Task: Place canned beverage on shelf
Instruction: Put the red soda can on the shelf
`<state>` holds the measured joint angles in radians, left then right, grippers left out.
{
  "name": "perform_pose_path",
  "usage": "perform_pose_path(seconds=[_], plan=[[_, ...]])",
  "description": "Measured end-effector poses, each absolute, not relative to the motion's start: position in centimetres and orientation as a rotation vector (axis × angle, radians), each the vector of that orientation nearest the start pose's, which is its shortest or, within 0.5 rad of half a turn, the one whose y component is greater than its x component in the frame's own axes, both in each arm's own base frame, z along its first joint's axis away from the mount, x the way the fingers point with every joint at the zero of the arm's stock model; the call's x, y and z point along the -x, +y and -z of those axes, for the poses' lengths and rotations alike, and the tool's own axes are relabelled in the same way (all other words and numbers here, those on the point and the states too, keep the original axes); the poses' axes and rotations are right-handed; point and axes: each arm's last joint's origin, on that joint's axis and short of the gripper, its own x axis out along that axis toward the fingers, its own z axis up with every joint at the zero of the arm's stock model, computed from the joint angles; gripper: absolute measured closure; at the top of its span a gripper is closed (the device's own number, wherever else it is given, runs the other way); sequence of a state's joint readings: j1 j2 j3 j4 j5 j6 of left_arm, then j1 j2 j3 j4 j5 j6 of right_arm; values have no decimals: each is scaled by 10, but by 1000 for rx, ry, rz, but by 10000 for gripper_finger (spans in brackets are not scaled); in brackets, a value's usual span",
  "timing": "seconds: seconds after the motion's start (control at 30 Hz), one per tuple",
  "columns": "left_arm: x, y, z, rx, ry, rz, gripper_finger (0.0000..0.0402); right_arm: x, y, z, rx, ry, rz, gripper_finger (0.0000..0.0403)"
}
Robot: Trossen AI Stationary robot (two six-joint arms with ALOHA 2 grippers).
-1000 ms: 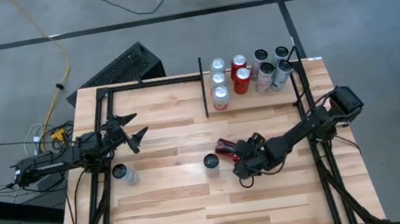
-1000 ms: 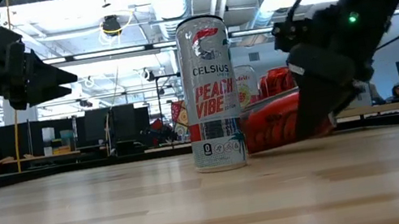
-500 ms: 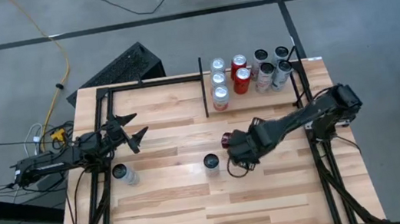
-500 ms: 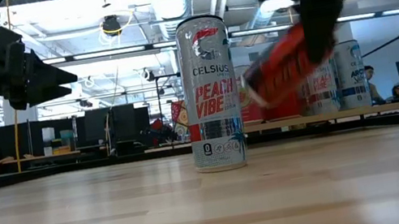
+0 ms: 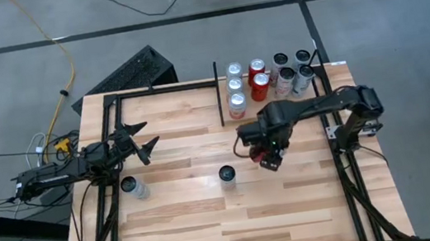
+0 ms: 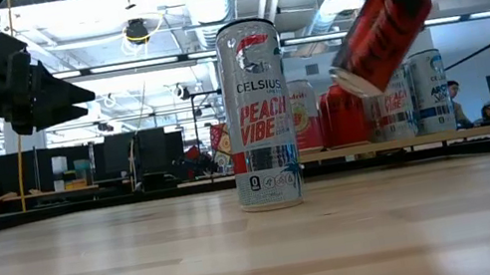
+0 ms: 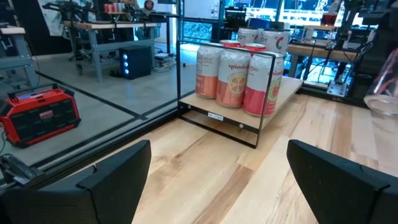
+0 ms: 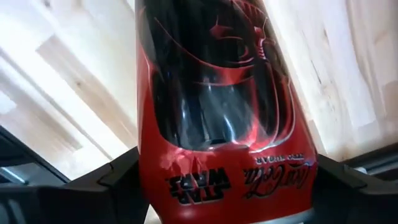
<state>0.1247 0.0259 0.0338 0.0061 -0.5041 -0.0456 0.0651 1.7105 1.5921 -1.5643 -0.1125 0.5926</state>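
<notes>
Care matters here, I'd say: the red can (image 6: 379, 25) hangs tilted above the surface, so it wants righting before it is lowered into a free gap on the shelf (image 5: 280, 105) at the far right corner, clear of the cans (image 5: 270, 80) standing there. The right tool (image 5: 269, 148) is clamped wide round the can's body. The left tool (image 5: 146, 149) waits open near the left edge.

Red/black can (image 8: 217, 99) w/ dark helmet graphic; white can (image 6: 258, 115) w/ red lettering; light wood shelf (image 5: 280, 105), black rails.
</notes>
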Motion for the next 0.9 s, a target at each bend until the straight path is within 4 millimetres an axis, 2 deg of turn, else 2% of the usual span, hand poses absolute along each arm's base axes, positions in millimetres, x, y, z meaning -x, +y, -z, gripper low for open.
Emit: perform_pose_path(seconds=[0.1,0.17,0.37,0.5,0.67,0.9], plan=[[-91,26,-174,47,-28,-628,40,-299,10,-291,-513,1710,382,69],[-91,26,-174,47,-28,-628,40,-308,0,-277,-535,1757,401,69],[-91,26,-174,47,-29,-629,40,-329,-29,-242,-596,1866,299,68],[-91,25,-174,47,-28,-627,40,-338,-37,-220,-594,1935,241,68],[-91,25,-174,47,-28,-627,40,-338,-38,-220,-589,1938,249,64],[-91,26,-174,47,-28,-627,40,-335,-34,-229,-578,1914,246,35]])
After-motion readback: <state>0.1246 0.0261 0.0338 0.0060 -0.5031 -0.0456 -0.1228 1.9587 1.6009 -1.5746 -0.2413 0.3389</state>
